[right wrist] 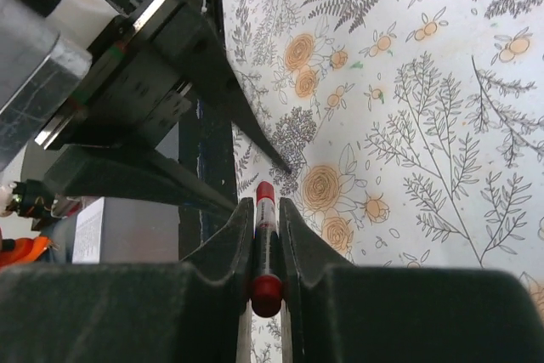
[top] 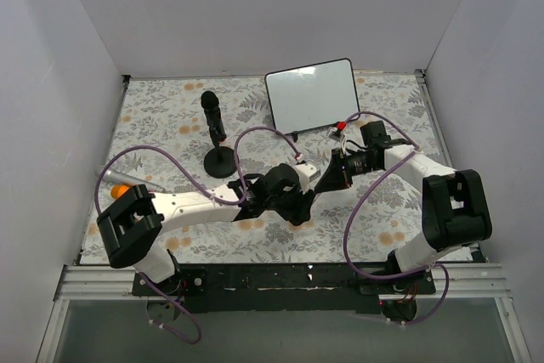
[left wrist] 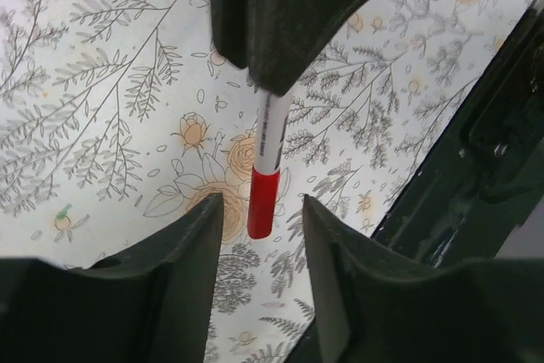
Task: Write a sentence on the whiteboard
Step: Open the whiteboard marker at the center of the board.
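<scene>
1. White panel walls box in a floral-print surface (top: 170, 116). The whiteboard (top: 311, 95) stands propped at the far middle, well apart from both arm bases.
2. Progress: the board face reads blank from above with no red writing visible, so writing looks not yet started.
3. Both arms meet mid-surface, short of the board. The right gripper (right wrist: 264, 203) is clamped on a white marker (right wrist: 264, 240) with red ends. The left gripper (left wrist: 261, 200) has its fingers apart, with the marker's red end between them touching neither.
4. Judged step: a marker hand-over or cap pull between the arms. Left to do: carry it to the board and write everything.
5. Top view only: the board, a black microphone on a stand (top: 216, 129), and the arm layout. The marker cannot be made out there.
6. Left wrist view only: a gap on either side of the marker's end.
7. Right wrist view only: a tight pinch on the barrel. I cannot tell which red end is the cap.
</scene>
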Controlling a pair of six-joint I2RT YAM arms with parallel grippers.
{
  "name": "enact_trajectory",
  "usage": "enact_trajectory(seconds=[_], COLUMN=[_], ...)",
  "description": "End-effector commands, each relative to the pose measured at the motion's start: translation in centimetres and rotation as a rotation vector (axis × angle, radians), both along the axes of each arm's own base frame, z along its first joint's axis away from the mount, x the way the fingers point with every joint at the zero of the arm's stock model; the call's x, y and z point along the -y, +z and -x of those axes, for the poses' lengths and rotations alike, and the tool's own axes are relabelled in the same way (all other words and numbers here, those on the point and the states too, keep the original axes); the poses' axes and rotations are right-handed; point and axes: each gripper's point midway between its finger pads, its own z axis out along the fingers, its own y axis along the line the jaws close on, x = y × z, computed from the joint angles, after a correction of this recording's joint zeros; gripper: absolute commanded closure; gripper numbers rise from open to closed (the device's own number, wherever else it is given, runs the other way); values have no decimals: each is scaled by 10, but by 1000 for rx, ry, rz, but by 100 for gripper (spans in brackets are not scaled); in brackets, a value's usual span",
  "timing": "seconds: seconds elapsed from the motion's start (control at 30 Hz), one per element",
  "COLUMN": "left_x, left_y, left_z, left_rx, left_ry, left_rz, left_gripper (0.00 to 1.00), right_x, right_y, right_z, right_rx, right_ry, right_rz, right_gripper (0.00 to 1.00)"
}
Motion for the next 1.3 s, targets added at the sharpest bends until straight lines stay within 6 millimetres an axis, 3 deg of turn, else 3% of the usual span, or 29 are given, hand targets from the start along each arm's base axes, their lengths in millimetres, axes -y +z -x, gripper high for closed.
enact_trajectory(seconds=[0.0, 0.03, 0.1, 0.13, 0.2, 0.23, 0.3, 0.33, 0.43, 0.53, 0.93, 1.03, 1.07, 1.17, 1.27], left_x=[-8, -7, -20, -22, -37, -38, -45, -43, -38, -30, 2, 4, 4, 4, 3], left_y=[50, 63, 64, 94, 88, 106, 106, 117, 124, 118, 103, 104, 102, 98, 98], left_z=[3, 4, 14, 15, 19, 26, 30, 35, 37, 30, 4, 4, 3, 2, -1], left_rx=[67, 78, 66, 95, 75, 84, 67, 79, 115, 142, 174, 175, 173, 169, 178], left_ry=[48, 53, 43, 39, 37, -10, -39, -87, -136, -159, -192, -193, -192, -183, -171], left_rz=[164, 223, 272, 382, 414, 493, 542, 590, 618, 592, 516, 524, 519, 508, 505], left_gripper=[44, 22, 9, 2, 2, 2, 2, 2, 2, 2, 27, 41, 53, 70, 79], right_x=[-3, -2, 0, 1, 2, 2, 2, 1, 0, -1, -2, -2, -2, -3, -3], right_y=[34, 36, 46, 50, 61, 65, 77, 82, 98, 107, 107, 105, 105, 104, 101], right_z=[-8, -9, -12, -13, -12, -11, -6, -4, 2, 7, 9, 9, 9, 10, 10], right_rx=[118, 127, 170, 183, 213, 222, 242, 228, 232, 206, 162, 154, 153, 146, 139], right_ry=[29, 24, 13, 10, 6, 5, 11, 5, 14, 22, 16, 16, 14, 18, 14], right_rz=[-41, -34, -24, -25, -28, -34, -57, -65, -106, -135, -164, -166, -166, -169, -163], right_gripper=[99, 99, 99, 99, 99, 99, 99, 99, 99, 99, 99, 99, 99, 99, 99])
